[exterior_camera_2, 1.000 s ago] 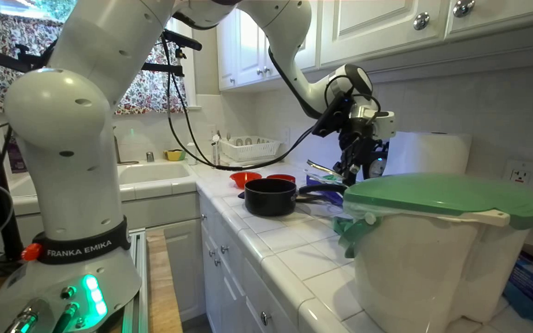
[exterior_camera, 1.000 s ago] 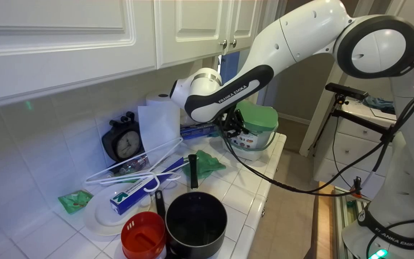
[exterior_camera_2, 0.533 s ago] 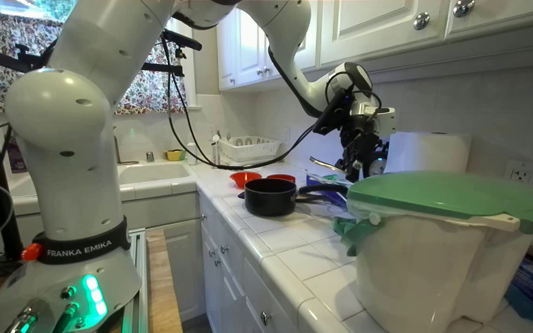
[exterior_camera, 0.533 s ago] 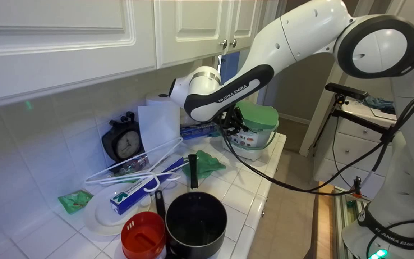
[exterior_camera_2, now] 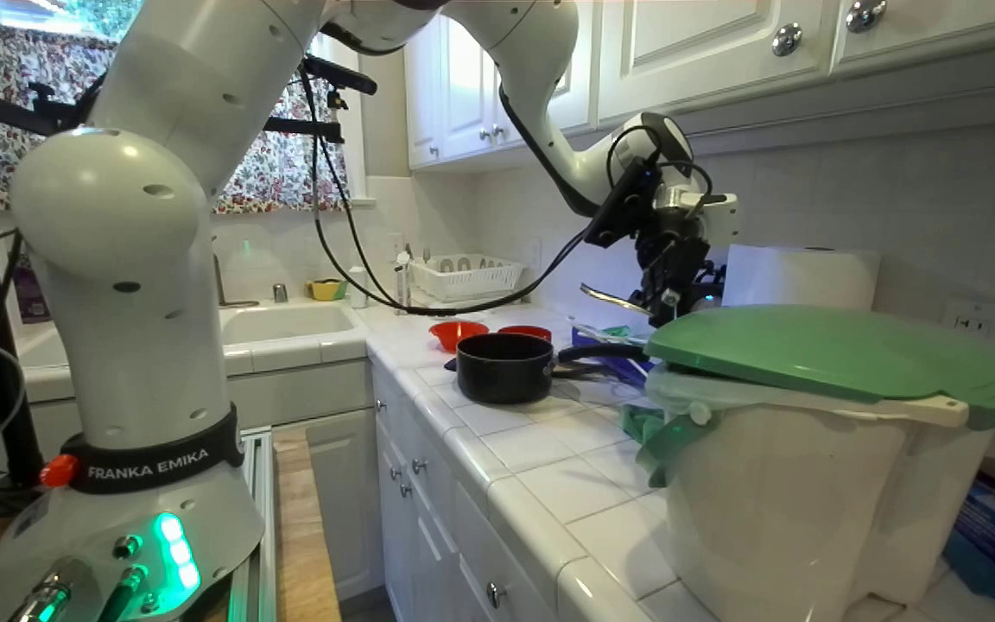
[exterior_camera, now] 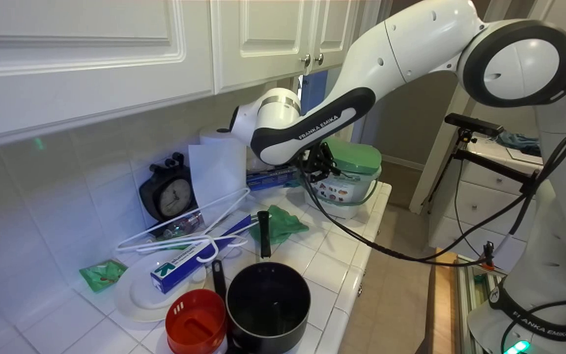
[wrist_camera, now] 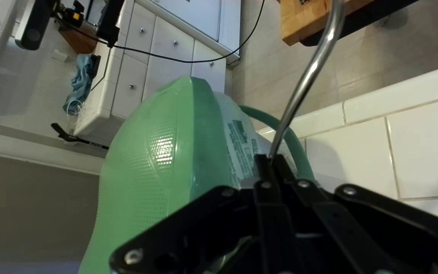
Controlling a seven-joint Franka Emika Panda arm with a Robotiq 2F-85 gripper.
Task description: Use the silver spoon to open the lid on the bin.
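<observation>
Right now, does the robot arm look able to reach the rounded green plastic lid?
Probably yes: its black pincer, shut on the slim silver metal spoon, is close to the lid, whose edge there is raised off the whitish plastic tub, and nothing visible blocks the way.

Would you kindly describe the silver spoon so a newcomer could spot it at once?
Follow the white robot arm over the tiled counter to the black gripper at its end, by the whitish bin with the green lid. The silver spoon sticks out of that gripper, slim, curved and shiny. Unlike the black pot, which stands on the counter, it is silvery and gripped by the robot.
</observation>
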